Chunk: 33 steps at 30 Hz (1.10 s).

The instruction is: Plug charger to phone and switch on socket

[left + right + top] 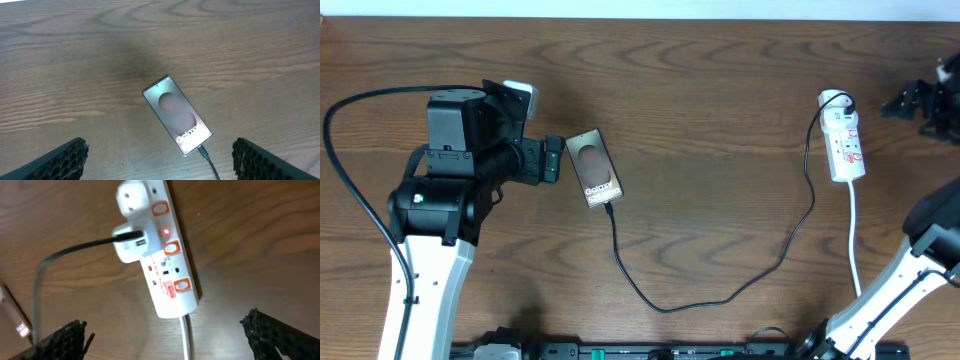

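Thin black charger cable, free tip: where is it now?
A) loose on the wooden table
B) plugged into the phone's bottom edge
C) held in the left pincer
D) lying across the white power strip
B: in the left wrist view the thin black charger cable runs straight into the bottom edge of the flat dark phone, just below its "Galaxy" lettering.
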Each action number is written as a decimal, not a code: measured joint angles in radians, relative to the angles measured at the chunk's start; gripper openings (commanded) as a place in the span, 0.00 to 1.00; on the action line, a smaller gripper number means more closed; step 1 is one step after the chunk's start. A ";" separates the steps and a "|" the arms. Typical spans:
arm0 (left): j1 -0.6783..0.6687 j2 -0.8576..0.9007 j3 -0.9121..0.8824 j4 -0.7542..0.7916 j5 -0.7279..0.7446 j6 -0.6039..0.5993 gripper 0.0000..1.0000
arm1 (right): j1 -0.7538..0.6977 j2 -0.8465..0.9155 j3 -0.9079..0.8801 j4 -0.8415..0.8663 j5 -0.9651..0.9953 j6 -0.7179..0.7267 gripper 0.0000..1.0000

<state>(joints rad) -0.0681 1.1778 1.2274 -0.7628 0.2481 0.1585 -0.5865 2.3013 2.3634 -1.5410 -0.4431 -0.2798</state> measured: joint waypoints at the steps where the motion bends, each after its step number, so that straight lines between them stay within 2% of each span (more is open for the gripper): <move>1: 0.000 0.000 0.000 0.000 0.000 0.000 0.93 | 0.003 -0.035 0.002 -0.001 0.011 0.000 0.99; 12: 0.000 0.000 0.000 0.000 0.000 0.000 0.93 | 0.034 -0.464 0.043 -0.014 0.018 0.000 0.99; 33: 0.000 0.000 0.000 0.000 0.000 0.000 0.93 | 0.034 -0.509 0.042 -0.015 0.018 0.000 0.99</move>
<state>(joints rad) -0.0681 1.1778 1.2274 -0.7628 0.2481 0.1585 -0.5529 1.7927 2.4058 -1.5562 -0.4252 -0.2802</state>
